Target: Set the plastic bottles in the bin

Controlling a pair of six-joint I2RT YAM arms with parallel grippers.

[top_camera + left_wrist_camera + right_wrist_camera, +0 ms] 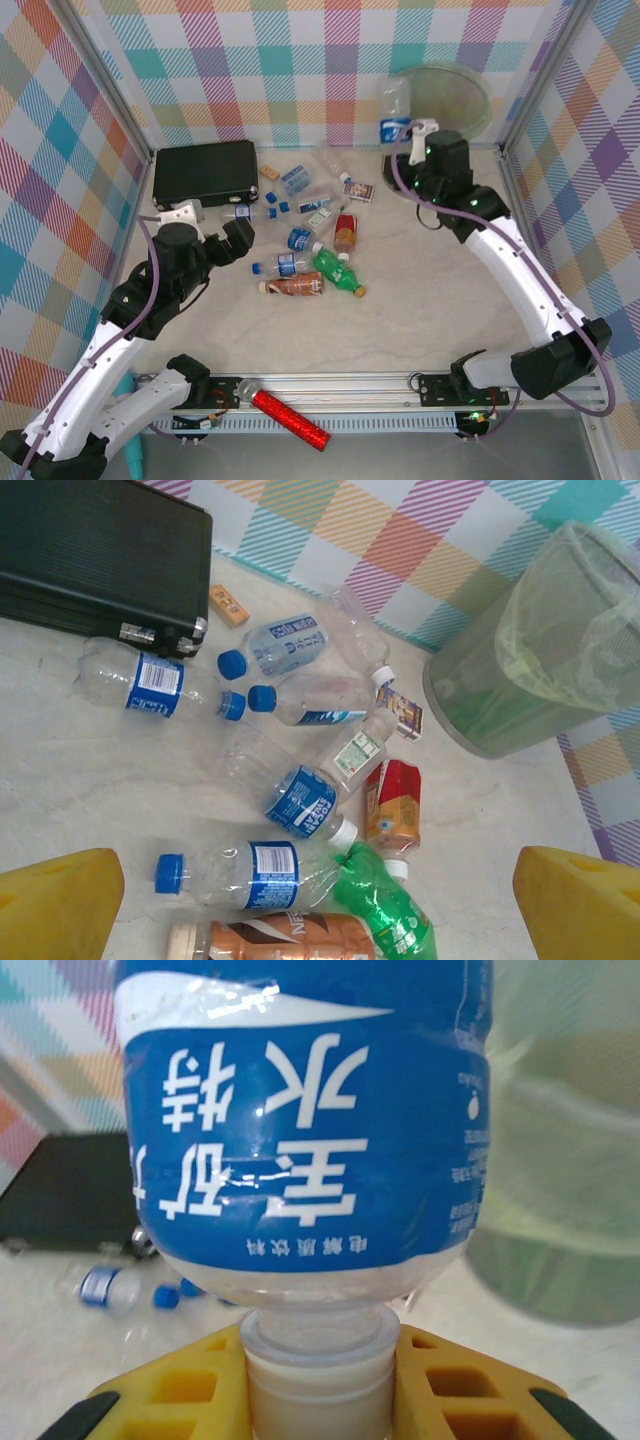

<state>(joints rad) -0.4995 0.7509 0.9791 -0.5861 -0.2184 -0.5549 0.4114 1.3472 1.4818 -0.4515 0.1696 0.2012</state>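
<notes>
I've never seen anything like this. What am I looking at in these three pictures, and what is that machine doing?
These are two robot arms bolted to a table. One picture looks down from above; the other two come from cameras on each wrist. Plastic bottles lie scattered on the table beside a black case. The left gripper hangs open near them, holding nothing. The right gripper is shut on a blue-labelled bottle, pinched at its neck, close to the bin in the far right corner.
</notes>
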